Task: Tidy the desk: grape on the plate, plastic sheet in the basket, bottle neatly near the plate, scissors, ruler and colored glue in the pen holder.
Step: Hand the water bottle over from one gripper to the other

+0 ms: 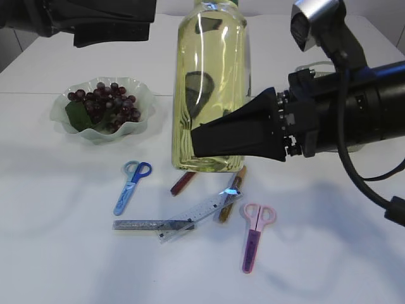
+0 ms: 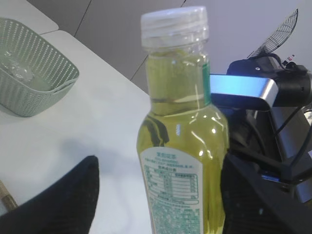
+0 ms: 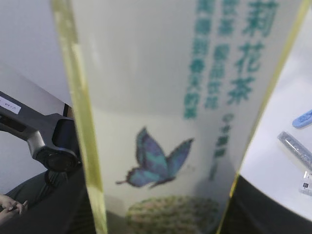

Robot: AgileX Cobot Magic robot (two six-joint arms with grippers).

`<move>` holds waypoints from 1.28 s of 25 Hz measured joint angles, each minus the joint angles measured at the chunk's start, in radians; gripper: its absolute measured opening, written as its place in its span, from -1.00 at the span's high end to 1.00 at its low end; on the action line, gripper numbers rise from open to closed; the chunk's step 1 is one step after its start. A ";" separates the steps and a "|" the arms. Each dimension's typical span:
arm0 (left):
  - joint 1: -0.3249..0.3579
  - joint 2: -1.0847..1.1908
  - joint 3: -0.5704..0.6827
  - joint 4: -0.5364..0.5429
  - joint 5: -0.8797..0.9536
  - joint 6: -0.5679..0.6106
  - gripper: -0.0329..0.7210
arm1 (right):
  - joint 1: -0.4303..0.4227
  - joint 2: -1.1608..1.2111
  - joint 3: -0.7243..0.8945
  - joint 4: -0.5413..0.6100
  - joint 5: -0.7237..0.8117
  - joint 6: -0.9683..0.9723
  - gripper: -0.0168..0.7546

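A clear bottle [image 1: 210, 82] of yellow tea is held upright in the air above mid-table, just right of the plate [image 1: 142, 123]. My right gripper [image 1: 218, 142] is closed round its lower body, and the butterfly label [image 3: 161, 126] fills the right wrist view. My left gripper [image 2: 161, 168] is open, with its fingers still short of the bottle. Grapes [image 1: 104, 101] lie on the plate. Blue scissors [image 1: 131, 187], pink scissors [image 1: 254, 235], a clear ruler [image 1: 193, 216] and glue sticks [image 1: 182, 182] lie in front of the bottle.
A pale green basket [image 2: 53, 85] with something clear inside stands on the far side of the table. A black wire mesh object [image 2: 275, 36] shows behind the right arm. The left arm [image 1: 95, 19] hangs over the back left.
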 joint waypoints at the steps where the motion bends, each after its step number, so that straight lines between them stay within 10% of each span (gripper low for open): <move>1: 0.000 0.000 0.000 0.002 0.000 0.000 -0.59 | 0.000 0.008 0.000 0.000 0.002 -0.009 -0.17; 32: -0.107 0.095 0.000 -0.026 -0.005 0.000 -0.77 | 0.000 0.031 0.000 -0.002 0.011 -0.039 -0.17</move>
